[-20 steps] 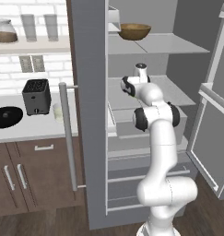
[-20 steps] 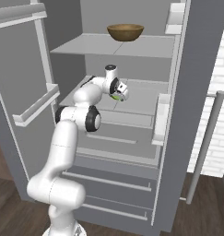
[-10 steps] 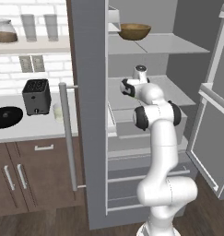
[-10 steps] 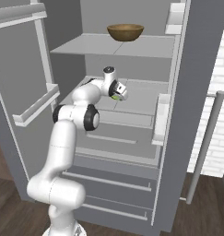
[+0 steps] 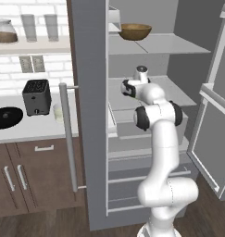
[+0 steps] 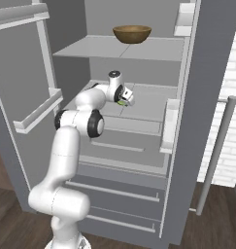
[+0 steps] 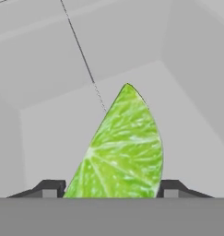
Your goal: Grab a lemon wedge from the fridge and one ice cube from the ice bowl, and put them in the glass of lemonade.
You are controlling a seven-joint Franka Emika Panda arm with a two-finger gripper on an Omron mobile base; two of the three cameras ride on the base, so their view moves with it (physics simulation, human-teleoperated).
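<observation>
The fridge (image 5: 88, 139) stands open, and my arm reaches onto its middle shelf (image 6: 151, 104). The lemon wedge (image 7: 122, 147) is a yellow-green slice standing on that shelf, also visible as a small green speck, the lemon wedge (image 6: 121, 102). My gripper (image 7: 111, 186) is open around it, one dark fingertip (image 7: 51, 188) close on each side of its base; whether they touch it is unclear. From the right, the gripper (image 6: 125, 99) sits low over the shelf. The black ice bowl (image 5: 6, 116) and the glass of lemonade (image 5: 58, 112) stand on the counter at left. The ice cube is too small to make out.
A brown wooden bowl (image 6: 132, 33) sits on the upper fridge shelf. A dark toaster (image 5: 36, 96) stands between the ice bowl and the glass. The fridge door with its long bar handle (image 5: 70, 139) stands between the counter and my arm. Door bins (image 6: 39, 114) flank the shelf.
The fingers have drawn in toward the lemon wedge from both sides. The arm and hand have hardly shifted, and the wedge stays on the shelf.
</observation>
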